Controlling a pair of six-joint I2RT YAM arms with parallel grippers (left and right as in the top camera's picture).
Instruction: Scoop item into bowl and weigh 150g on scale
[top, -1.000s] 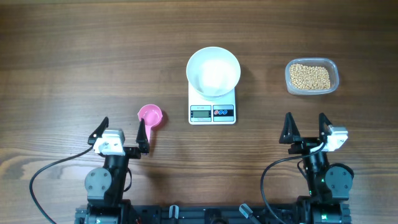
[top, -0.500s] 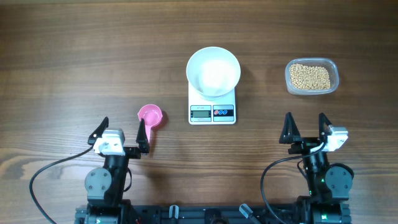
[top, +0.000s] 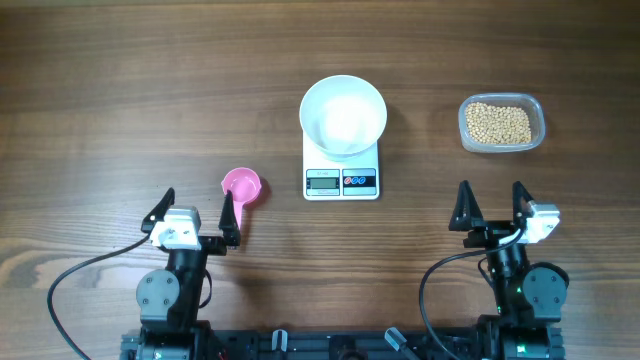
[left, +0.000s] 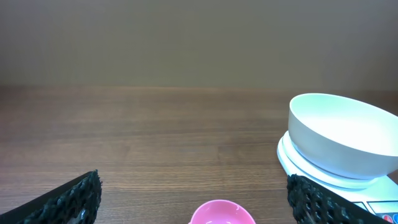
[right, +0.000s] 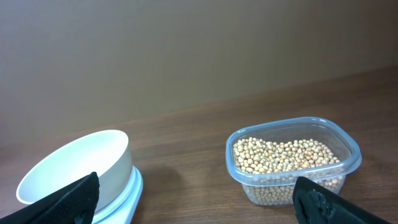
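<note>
The white bowl (top: 343, 115) (left: 343, 142) (right: 73, 167) is empty and stands on the white scale (top: 341, 172) (left: 323, 177) (right: 124, 196) at the table's middle. Tan beans, the item (top: 496, 123) (right: 283, 155), fill a clear plastic tub (top: 501, 122) (right: 292, 158) at the back right. A small pink scoop (top: 241, 187) (left: 222, 213) lies left of the scale. My left gripper (top: 196, 212) (left: 194, 208) rests open near the front edge, just short of the scoop. On the right, my other gripper (top: 490, 205) (right: 198, 205) is open too, in front of the tub, nothing between its fingers.
Dark cables (top: 80, 280) loop from both grippers back toward the front edge. The wooden table (top: 150, 90) stretches bare to the left and back.
</note>
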